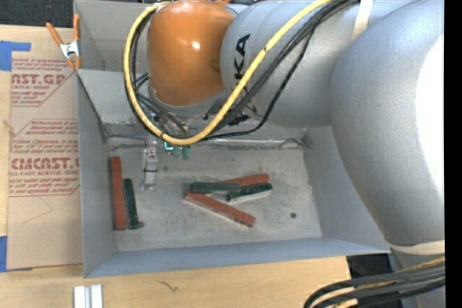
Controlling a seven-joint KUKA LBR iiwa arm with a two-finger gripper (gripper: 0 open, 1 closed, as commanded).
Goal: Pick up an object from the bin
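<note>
Hand hangs beside red strip (left side).

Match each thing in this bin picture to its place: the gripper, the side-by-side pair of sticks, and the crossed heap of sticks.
Things:
1. gripper
2. side-by-side pair of sticks
3. crossed heap of sticks

Places:
A. middle of the bin floor
B. along the left wall
C. between the other two, toward the back

Pairs: 1-C, 2-B, 3-A
</note>
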